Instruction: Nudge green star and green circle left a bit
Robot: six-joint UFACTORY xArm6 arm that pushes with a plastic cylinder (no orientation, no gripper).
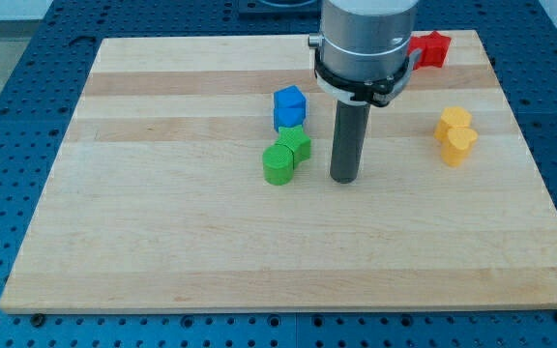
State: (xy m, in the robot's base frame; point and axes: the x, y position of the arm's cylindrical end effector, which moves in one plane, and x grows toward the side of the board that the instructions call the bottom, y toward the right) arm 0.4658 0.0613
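Note:
The green star point(296, 145) and the green circle point(278, 163) sit touching each other near the middle of the wooden board point(162, 213), the circle at the star's lower left. My tip point(344, 180) rests on the board just to the view's right of the two green blocks, a small gap away from them. A blue cube point(289, 106) stands right above the green star, touching or nearly touching it.
A yellow hexagon and a yellow heart lie touching at the view's right. A red star-like block point(431, 48) sits at the top right, partly hidden behind the arm's grey body point(366, 43).

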